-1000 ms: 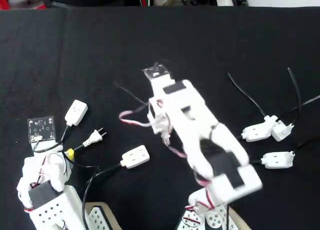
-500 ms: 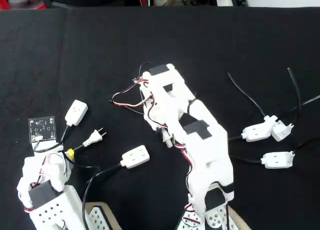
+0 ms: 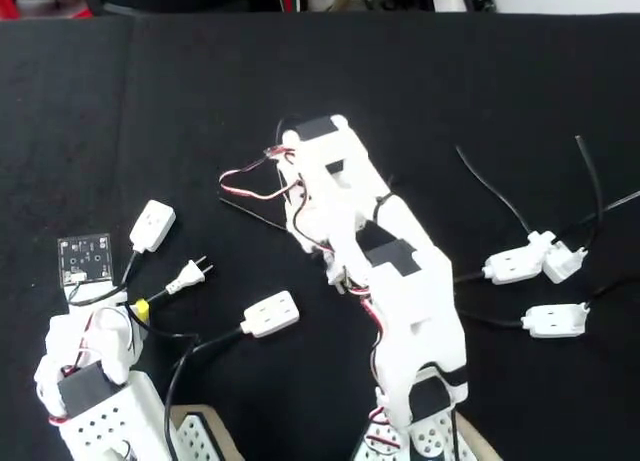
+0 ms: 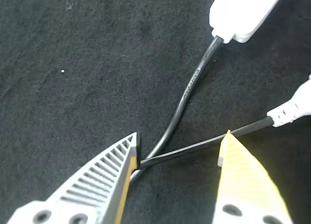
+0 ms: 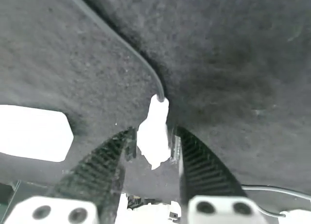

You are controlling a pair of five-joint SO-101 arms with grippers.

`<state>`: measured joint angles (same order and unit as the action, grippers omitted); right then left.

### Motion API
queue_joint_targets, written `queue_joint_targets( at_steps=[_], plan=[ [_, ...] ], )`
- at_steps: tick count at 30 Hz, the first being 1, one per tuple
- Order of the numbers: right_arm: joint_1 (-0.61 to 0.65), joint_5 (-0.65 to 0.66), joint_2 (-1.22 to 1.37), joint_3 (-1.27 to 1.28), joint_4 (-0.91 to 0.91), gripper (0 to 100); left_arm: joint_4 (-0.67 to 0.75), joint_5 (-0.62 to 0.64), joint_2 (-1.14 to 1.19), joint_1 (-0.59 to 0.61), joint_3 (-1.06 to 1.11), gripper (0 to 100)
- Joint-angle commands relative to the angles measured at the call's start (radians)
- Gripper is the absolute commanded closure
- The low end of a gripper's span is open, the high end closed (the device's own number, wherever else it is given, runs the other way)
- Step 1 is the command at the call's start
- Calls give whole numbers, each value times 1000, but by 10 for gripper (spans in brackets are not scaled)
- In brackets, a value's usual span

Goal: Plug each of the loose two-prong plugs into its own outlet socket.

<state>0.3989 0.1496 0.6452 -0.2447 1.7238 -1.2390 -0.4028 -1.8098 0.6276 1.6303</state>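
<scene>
The black desk [image 3: 200, 81] carries the right arm [image 3: 400, 281], stretched from six o'clock toward centre, with its right tool [image 5: 153, 136] part open around a white plug [image 5: 154, 131]. At eight o'clock the left tool [image 4: 180, 136] gapes over crossed black cords [image 4: 194, 80]. There a two-prong plug [image 3: 190, 274] lies between a far socket [image 3: 152, 225] and a near socket [image 3: 270, 313].

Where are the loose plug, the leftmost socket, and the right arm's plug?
loose plug [image 3: 186, 278], high view, its body.
leftmost socket [image 3: 153, 226], high view, top face.
right arm's plug [image 5: 154, 131], right wrist view, its body.
</scene>
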Motion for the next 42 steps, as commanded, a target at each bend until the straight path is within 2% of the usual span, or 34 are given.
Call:
queue_joint_targets(
  at_steps=[1, 11, 15, 29, 33, 37, 42],
  plan=[
    [-18, 5, -2, -53, 35, 868, 17, -5, -9, 8, -5, 733],
    [-18, 2, 79, -42, 35, 871, 17, -5, -9, 7, -4, 733],
    [-20, -15, 91, -61, 31, 972, 17, -5, -9, 7, -4, 733],
    [-21, -49, 84, -163, 35, 987, 32, -5, -9, 8, -1, 733],
    [15, -114, -8, -173, 35, 987, 29, -5, -9, 1, -1, 733],
    [57, -147, -220, -113, 23, 987, 35, 3, -9, -12, -4, 733],
    [98, -221, -550, 62, -118, 987, 38, 103, -9, -133, -25, 733]
  ],
)
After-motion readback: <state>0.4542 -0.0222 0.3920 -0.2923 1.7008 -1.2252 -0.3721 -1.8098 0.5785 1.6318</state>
